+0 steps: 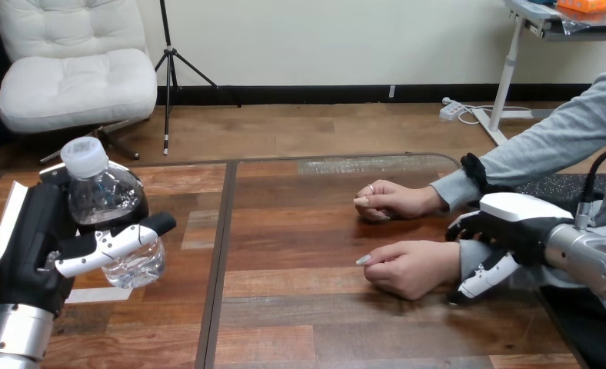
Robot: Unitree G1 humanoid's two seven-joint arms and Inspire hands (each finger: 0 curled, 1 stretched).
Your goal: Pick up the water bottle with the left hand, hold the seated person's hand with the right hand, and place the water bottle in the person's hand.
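— How far along are you?
— The water bottle [108, 207] is up off the worktop [300, 323], above its left edge. The fingers [104, 250] of my left hand [34, 246] wrap its clear, crinkly plastic body, with the white cap [84, 156] on top.
— And the other side?
— My right hand [515, 223] is by the right edge, open around the person's wrist [463, 257] at a soft grey sleeve, not yet closed on it.
— What's left?
— The handover, I'd say. The person's nearer hand [407, 267] lies loosely closed on the smooth wood and needs to open.

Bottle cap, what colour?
White cap on the clear water bottle, held in the left robot hand. Best seen in the head view.
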